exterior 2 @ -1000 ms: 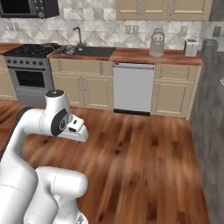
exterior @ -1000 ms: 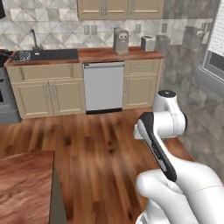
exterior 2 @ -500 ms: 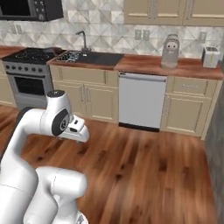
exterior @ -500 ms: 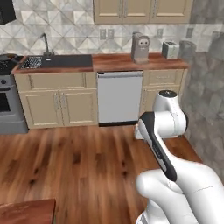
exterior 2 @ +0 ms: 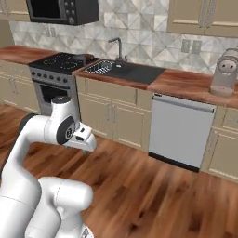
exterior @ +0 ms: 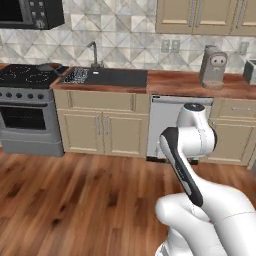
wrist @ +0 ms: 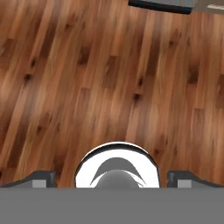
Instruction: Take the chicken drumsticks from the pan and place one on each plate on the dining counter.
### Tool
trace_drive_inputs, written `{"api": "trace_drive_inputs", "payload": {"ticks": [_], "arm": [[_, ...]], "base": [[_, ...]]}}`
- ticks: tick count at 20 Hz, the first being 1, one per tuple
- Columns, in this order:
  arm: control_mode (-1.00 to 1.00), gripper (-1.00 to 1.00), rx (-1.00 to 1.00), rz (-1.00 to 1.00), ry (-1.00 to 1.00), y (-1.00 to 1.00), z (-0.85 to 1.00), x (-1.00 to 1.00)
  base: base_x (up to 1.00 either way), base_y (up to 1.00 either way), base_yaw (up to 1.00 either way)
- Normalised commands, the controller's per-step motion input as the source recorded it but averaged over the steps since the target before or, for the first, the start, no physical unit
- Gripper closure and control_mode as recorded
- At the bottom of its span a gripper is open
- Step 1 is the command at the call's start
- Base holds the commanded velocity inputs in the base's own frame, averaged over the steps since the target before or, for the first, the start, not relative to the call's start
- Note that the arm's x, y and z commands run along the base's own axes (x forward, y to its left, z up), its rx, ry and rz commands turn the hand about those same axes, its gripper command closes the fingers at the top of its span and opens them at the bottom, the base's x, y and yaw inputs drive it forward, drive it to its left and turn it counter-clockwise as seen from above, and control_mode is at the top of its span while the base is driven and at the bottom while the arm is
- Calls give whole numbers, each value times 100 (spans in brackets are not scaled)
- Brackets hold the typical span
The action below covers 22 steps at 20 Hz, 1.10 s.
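The task looks to be at its very beginning: the gripper (wrist: 111,177) has its two fingertips (wrist: 41,177) spread as wide as they go, with nothing between them, and below it lies only the bare wooden floor (wrist: 87,78). The arm is folded close to the base and reaches toward nothing. The pan (exterior: 45,66) seems to be the small dark shape at the far right corner of the stove (exterior: 27,77), just left of the sink (exterior: 107,76); it is too small to tell if the chicken drumsticks are inside. So, as far as I can judge, both pieces are not yet picked up. Further right along the wall counter are a dishwasher (exterior 2: 179,132) and a grey coffee machine (exterior: 213,66); a microwave (exterior 2: 62,10) hangs above the stove. Open floor lies between the robot and the stove, and nothing stands in the way.
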Motion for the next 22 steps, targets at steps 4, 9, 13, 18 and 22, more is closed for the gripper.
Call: {"api": "trace_drive_inputs", "payload": {"ticks": [4, 9, 13, 18, 22], "arm": [[100, -100, 0, 0, 0, 0, 0, 0], [100, -100, 0, 0, 0, 0, 0, 0], [100, -100, 0, 0, 0, 0, 0, 0], [100, -100, 0, 0, 0, 0, 0, 0], [100, -100, 0, 0, 0, 0, 0, 0]], "base": [[100, 0, 44], [100, 0, 41], [100, 11, 8], [100, 29, -4], [83, 52, -42]]}}
